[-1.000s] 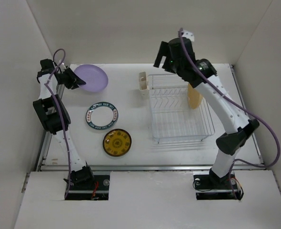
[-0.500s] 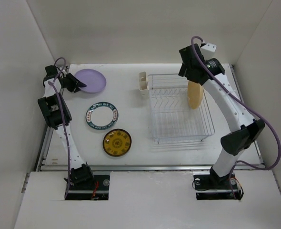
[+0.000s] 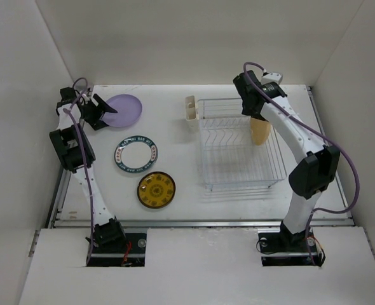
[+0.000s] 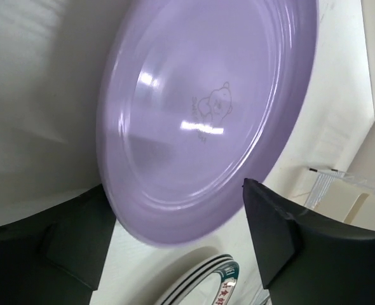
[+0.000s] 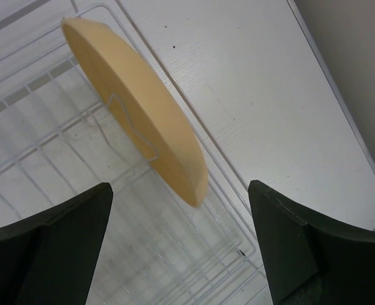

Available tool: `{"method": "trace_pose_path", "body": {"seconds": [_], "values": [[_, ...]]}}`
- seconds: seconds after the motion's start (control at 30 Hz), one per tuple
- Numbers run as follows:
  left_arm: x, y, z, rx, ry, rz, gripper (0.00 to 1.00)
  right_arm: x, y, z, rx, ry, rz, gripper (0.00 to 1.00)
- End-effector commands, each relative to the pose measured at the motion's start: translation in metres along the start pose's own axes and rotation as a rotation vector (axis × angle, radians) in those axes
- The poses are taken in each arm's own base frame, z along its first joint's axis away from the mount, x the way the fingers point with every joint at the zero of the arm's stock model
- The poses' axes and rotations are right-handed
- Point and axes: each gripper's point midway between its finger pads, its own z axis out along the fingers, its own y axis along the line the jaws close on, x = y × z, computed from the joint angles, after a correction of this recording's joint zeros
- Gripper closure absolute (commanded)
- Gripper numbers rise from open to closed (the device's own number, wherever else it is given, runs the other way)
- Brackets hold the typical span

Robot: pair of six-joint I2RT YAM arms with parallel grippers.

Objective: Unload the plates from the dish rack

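Observation:
The lavender plate (image 3: 125,109) (image 4: 206,114) lies on the table at the back left. My left gripper (image 3: 98,112) (image 4: 181,244) is open, its jaws on either side of that plate's near rim. A teal-rimmed plate (image 3: 136,155) (image 4: 220,287) and an amber plate (image 3: 156,190) lie flat in front of it. The wire dish rack (image 3: 203,152) (image 5: 54,146) holds one tan plate (image 3: 260,131) (image 5: 136,108) on edge at its back right. My right gripper (image 3: 252,105) (image 5: 181,244) hangs open with that plate's upper rim between its fingers.
A small cream cup (image 3: 190,108) hangs at the rack's back left corner. White walls close in the table at the back and on both sides. The right arm reaches over the rack's right side.
My left gripper has opened and let go of the lavender plate, which now lies on the table. The right gripper has swung in and come down over the tan plate.

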Motion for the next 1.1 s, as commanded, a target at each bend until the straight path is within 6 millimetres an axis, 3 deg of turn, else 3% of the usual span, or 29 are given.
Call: {"method": "trace_pose_path", "body": {"seconds": [0.0, 0.03, 0.07, 0.1, 0.17, 0.3, 0.33, 0.43, 0.47, 0.6, 0.67, 0.77, 0.8, 0.87, 0.93, 1.0, 1.07], "values": [[0.011, 0.018, -0.027, -0.173, -0.002, 0.021, 0.23, -0.003, -0.002, 0.017, 0.037, -0.020, -0.019, 0.07], [0.010, 0.016, -0.033, -0.187, -0.013, 0.025, 0.13, -0.002, -0.002, 0.018, 0.037, -0.019, -0.029, 0.10], [0.012, 0.018, -0.036, -0.203, -0.012, 0.039, 0.11, 0.001, 0.001, 0.029, 0.051, -0.009, -0.042, 0.15], [0.011, 0.016, -0.045, -0.228, -0.027, 0.057, 0.01, 0.004, 0.002, 0.031, 0.055, -0.004, -0.067, 0.24], [0.016, 0.017, -0.055, -0.260, -0.019, 0.083, 0.01, 0.001, 0.001, 0.040, 0.067, -0.001, -0.062, 0.31], [0.021, 0.005, -0.083, -0.290, -0.034, 0.144, 0.01, -0.005, 0.008, 0.047, 0.070, -0.029, -0.080, 0.55], [0.027, 0.005, -0.087, -0.296, -0.016, 0.144, 0.01, -0.006, 0.009, 0.047, 0.066, -0.033, -0.086, 0.67], [0.030, -0.005, -0.103, -0.300, -0.030, 0.178, 0.01, -0.010, 0.004, 0.047, 0.094, -0.044, -0.104, 0.88], [0.033, -0.007, -0.107, -0.302, -0.024, 0.189, 0.01, -0.013, 0.001, 0.045, 0.108, -0.051, -0.107, 1.00], [0.046, -0.025, -0.124, -0.297, -0.039, 0.242, 0.01, -0.036, -0.026, 0.023, 0.160, -0.108, -0.078, 1.00], [0.050, -0.043, -0.139, -0.278, -0.075, 0.293, 0.01, -0.052, -0.042, -0.002, 0.154, -0.147, -0.041, 1.00], [0.067, -0.067, -0.144, -0.211, -0.064, 0.376, 0.01, -0.081, -0.061, -0.047, 0.114, -0.228, 0.039, 1.00], [0.080, -0.090, -0.149, -0.141, -0.055, 0.423, 0.01, -0.087, -0.064, -0.058, 0.093, -0.246, 0.060, 1.00], [0.095, -0.110, -0.153, -0.068, -0.030, 0.496, 0.01, -0.105, -0.073, -0.091, 0.041, -0.307, 0.122, 1.00], [0.122, -0.140, -0.161, 0.039, 0.026, 0.570, 0.01, -0.112, -0.072, -0.109, -0.017, -0.334, 0.159, 1.00], [0.139, -0.153, -0.162, 0.096, 0.072, 0.661, 0.01, -0.116, -0.052, -0.129, -0.146, -0.350, 0.192, 1.00], [0.158, -0.167, -0.160, 0.117, 0.111, 0.715, 0.01, -0.113, -0.041, -0.126, -0.160, -0.354, 0.181, 1.00]]}}
